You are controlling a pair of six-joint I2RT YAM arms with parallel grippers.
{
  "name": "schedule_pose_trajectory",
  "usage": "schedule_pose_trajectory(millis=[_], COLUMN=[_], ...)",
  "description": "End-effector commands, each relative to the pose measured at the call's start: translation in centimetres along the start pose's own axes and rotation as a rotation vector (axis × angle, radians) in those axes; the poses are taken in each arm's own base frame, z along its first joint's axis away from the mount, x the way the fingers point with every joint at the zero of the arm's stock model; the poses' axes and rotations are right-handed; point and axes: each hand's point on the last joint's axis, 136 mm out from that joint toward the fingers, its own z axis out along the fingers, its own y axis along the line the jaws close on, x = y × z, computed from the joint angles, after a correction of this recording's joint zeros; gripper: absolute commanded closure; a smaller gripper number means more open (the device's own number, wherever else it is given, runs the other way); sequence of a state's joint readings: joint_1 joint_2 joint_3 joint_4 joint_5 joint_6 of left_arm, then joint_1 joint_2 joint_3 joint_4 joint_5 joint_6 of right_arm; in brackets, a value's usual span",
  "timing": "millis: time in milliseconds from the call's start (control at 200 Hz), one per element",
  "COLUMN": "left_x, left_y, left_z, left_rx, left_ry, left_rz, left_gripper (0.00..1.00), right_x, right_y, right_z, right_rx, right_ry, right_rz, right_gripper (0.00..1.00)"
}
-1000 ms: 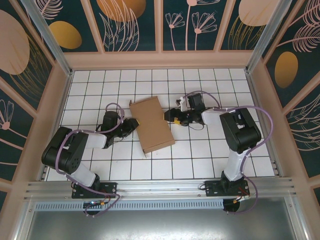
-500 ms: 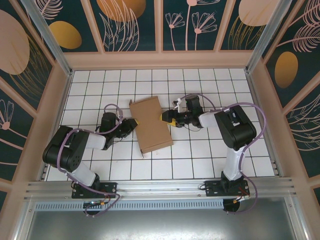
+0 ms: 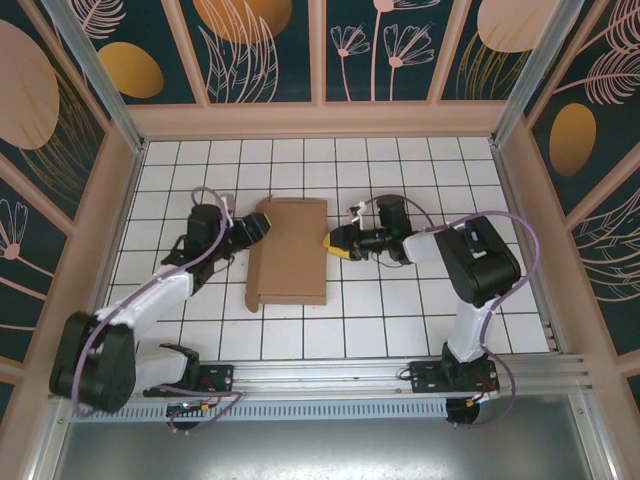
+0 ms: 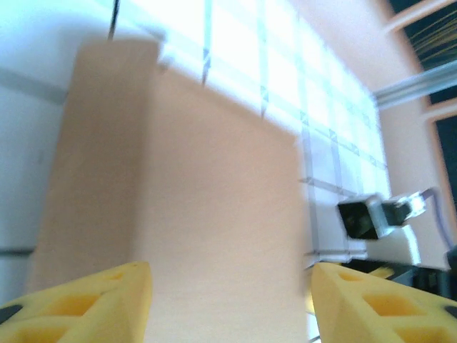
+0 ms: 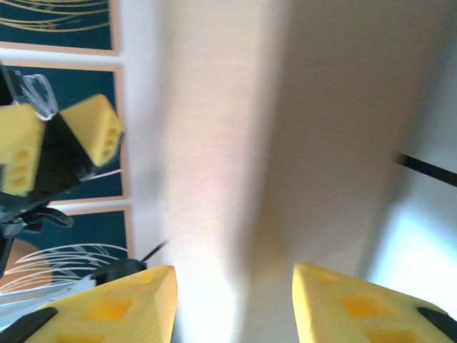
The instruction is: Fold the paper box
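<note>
I see the paper box [image 3: 290, 250] lying flat on the white gridded table [image 3: 400, 310], about midway between my two arms, its long sides running away from me. It is plain brown cardboard in a slim rectangle. A narrow strip runs down its left side, set off by a crease, and a small tab sticks out at the near left corner. The left tool [image 3: 258, 228] sits at the far left corner of the box. In the left wrist view its yellow fingers [image 4: 100, 300] stand apart with cardboard spread beyond them and nothing clamped, so I call it released. The right tool [image 3: 336, 243] is right at the box's right edge, and its fingers [image 5: 121, 300] are also parted in the right wrist view, with no grip that I can make out. I judge the box to be light and fairly stiff across its panels but weak along the creases, so it should hinge there willingly and dent if I squeeze a panel hard. Being so light on a smooth table, it will probably slide or spin under a one-sided push, so I want one tool steadying it while the other works. The best holds look like the long edges and the creased side strip, pinched close to a fold line, not the middle of the broad face.
</note>
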State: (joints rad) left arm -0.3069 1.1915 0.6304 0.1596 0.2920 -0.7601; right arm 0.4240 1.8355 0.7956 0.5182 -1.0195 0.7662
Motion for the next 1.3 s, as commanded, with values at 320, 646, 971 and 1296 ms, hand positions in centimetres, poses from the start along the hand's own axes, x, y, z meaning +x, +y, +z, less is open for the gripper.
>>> schedule_pose_trajectory(millis=[320, 646, 971, 1296], left_x=[-6.3, 2.3, 5.2, 7.4], left_y=[0.5, 4.1, 7.6, 10.0], left_z=[-7.8, 2.5, 6.0, 7.0], left_rx=[-0.356, -0.170, -0.158, -0.122], left_ry=[-0.219, 0.152, 0.282, 0.359], left_rz=[0.574, 0.205, 0.092, -0.085], left_gripper=[0.35, 0.34, 0.43, 0.75], right_x=[-2.9, -2.4, -0.6, -0.6], right_y=[2.4, -2.2, -4.3, -4.8], right_z=[-3.2, -1.8, 1.3, 2.3], right_rx=[0.156, 0.343, 0.282, 0.219], right_ry=[-0.144, -0.135, -0.041, -0.035], right_rz=[-0.131, -0.103, -0.056, -0.008], right_gripper=[0.42, 0.27, 0.23, 0.18])
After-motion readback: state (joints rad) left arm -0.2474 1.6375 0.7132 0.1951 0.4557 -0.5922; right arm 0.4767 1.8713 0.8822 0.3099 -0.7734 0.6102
